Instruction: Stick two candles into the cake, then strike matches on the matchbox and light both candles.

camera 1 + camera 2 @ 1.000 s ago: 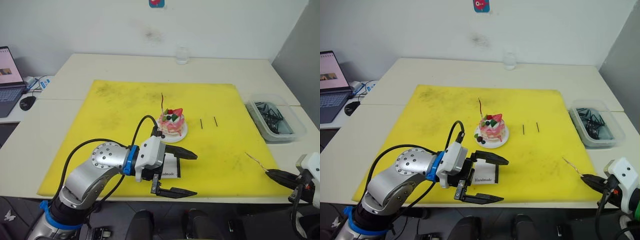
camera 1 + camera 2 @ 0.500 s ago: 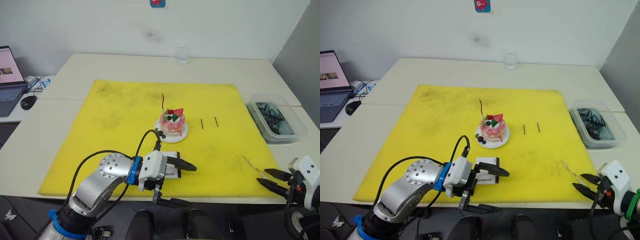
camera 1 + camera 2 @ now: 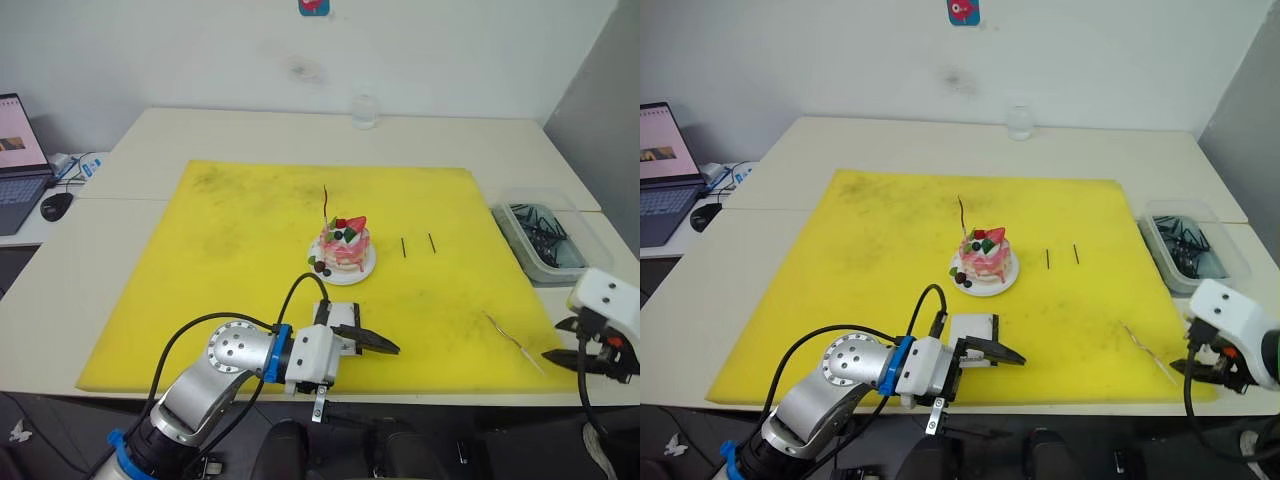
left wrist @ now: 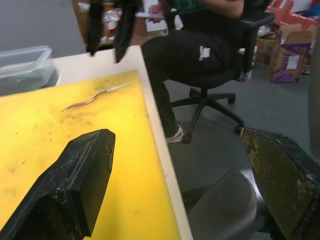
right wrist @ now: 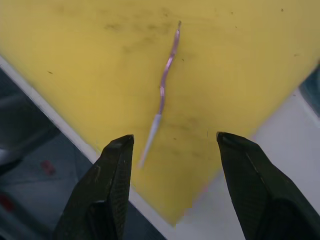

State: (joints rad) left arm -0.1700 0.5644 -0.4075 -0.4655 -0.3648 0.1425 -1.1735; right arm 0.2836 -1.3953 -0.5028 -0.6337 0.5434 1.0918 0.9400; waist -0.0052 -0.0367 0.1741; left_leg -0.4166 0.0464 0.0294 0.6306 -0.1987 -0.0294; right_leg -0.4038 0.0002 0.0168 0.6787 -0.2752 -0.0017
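The pink-and-white cake sits on its small plate mid-mat, with one thin reddish candle standing in it. A second candle lies flat on the yellow mat near the front right corner. My right gripper hangs open just above that candle, apart from it. Two short dark matches lie right of the cake. The white matchbox lies in front of the cake, partly behind my left gripper. That gripper is wide open and empty, one finger over the mat and the other past the table's front edge.
A clear plastic bin of dark sticks stands at the right table edge. A glass is at the back, a laptop and mouse at far left. A person sits on an office chair beyond the table's right end.
My right gripper has opened and let go of the candle, which now lies on the mat, and has drawn back from it. The left gripper has dropped toward the table's front edge.
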